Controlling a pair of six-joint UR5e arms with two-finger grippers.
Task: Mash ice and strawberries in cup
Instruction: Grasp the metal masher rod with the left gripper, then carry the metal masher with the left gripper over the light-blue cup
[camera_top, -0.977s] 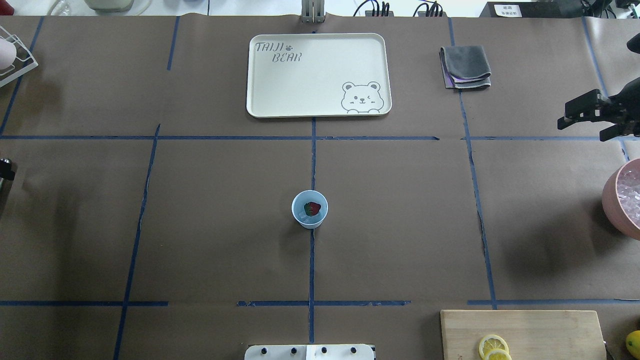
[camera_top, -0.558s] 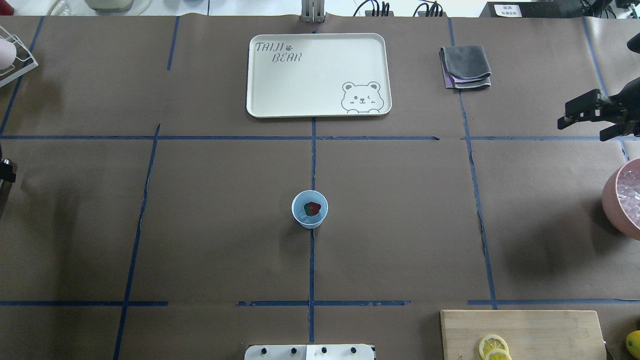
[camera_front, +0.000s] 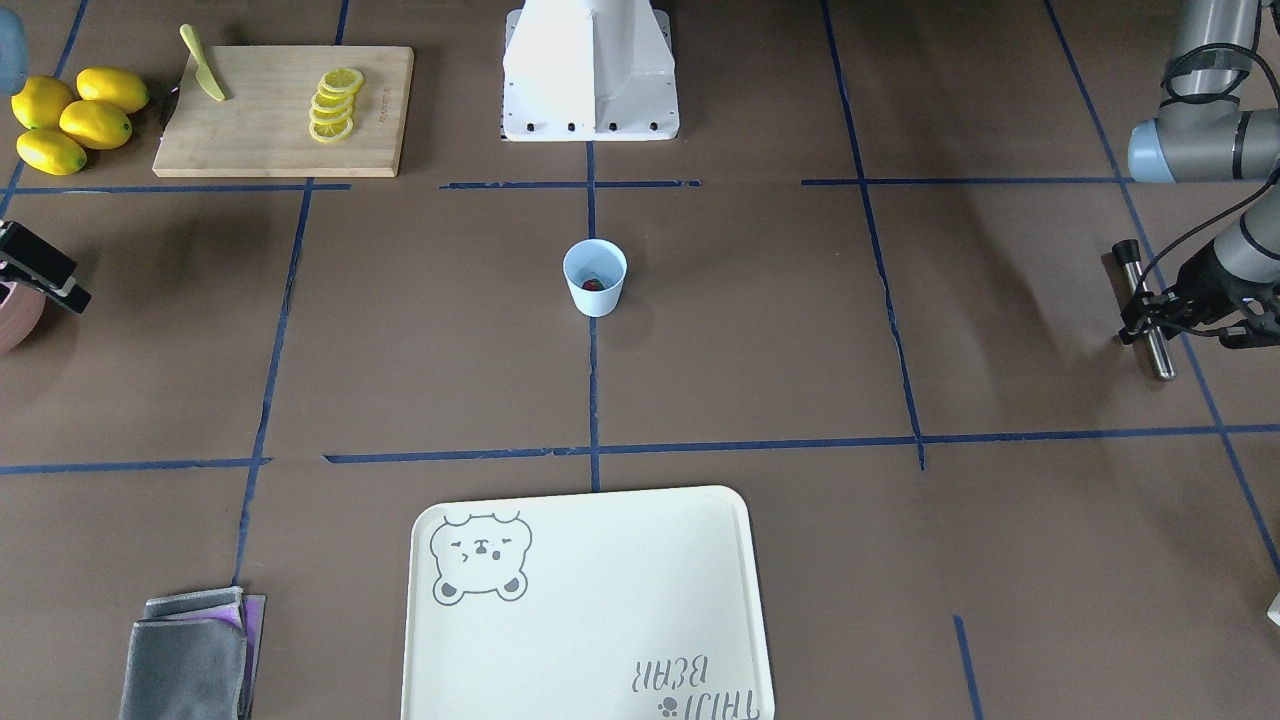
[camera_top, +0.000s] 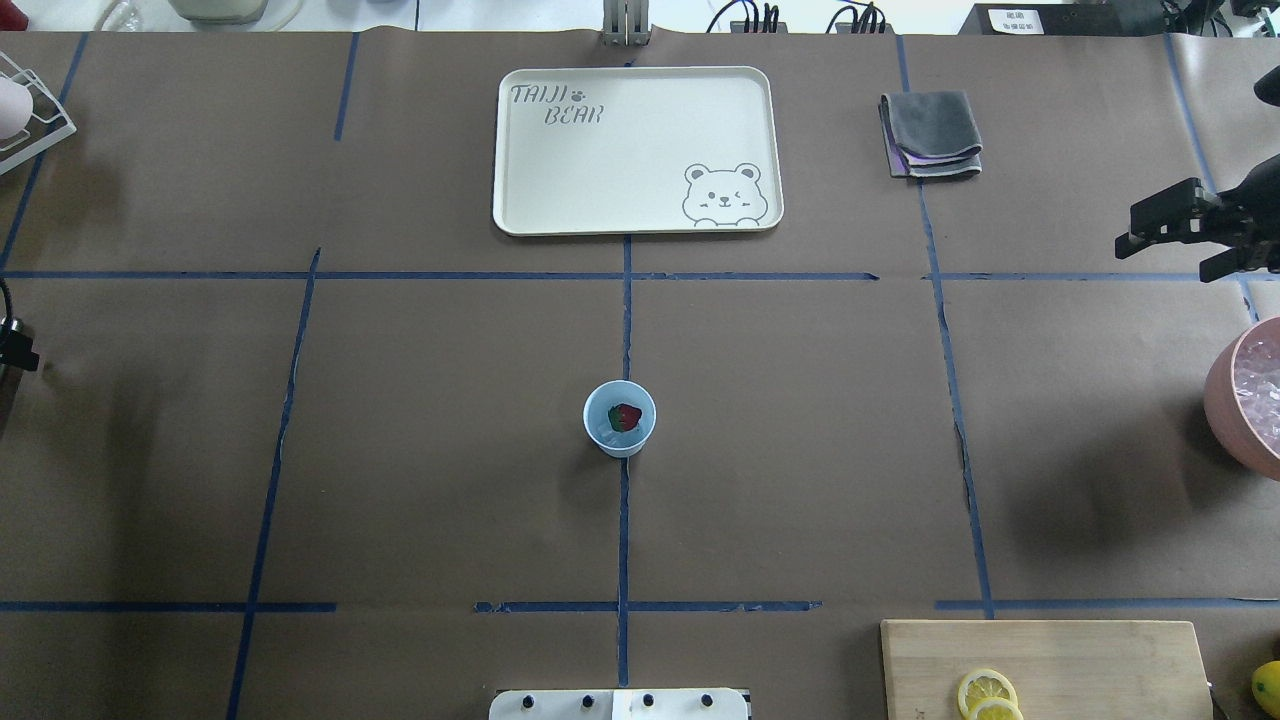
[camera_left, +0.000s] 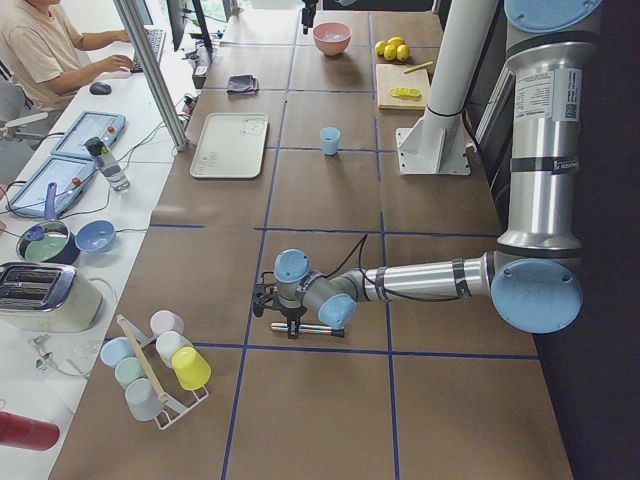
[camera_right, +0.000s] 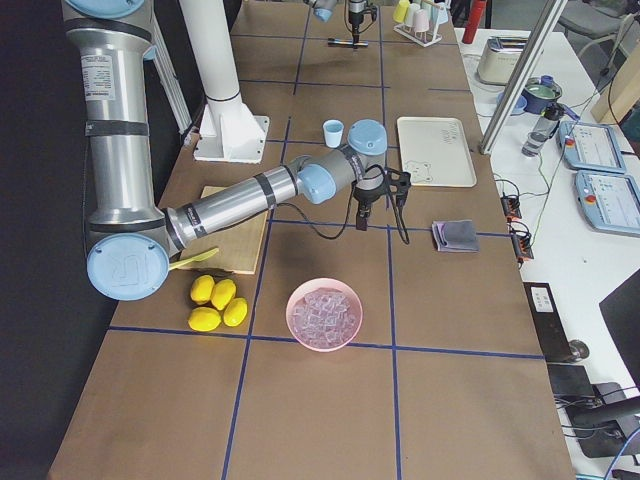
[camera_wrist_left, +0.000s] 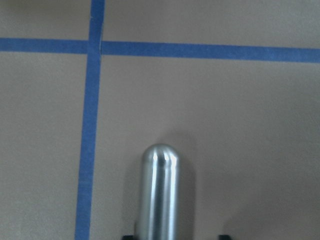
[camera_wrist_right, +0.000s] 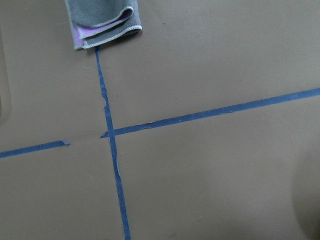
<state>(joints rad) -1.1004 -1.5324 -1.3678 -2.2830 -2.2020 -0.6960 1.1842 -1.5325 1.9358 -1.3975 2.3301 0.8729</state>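
We judge the step in hand to be fetching the masher, with no mashing begun. The small pale-blue plastic cup (camera_top: 620, 448) stands upright at the middle of the desk, well apart from every edge, and in it the dark-red strawberry piece (camera_top: 625, 417) sits whole on the whitish chunks of ice (camera_top: 603, 432). Close to the desk's left edge the left gripper (camera_front: 1143, 318) is down over a slim steel rod with a black cap (camera_front: 1159, 357) that lies on the brown paper. In the left wrist view the rod's rounded end sticks out ahead, with a dark finger edge on each side and paper showing between, so we read the jaws as spread around it, not clamped. The right gripper (camera_top: 1165, 255) hangs near the right edge, jaws apart and holding nothing, on the far side of the large pink bowl (camera_top: 1225, 395). Next, we think, the left jaws must close squarely on the rod, lift it, turn it upright and carry it to the cup's mouth — a narrow target, and a light cup that may tip under a slanted push
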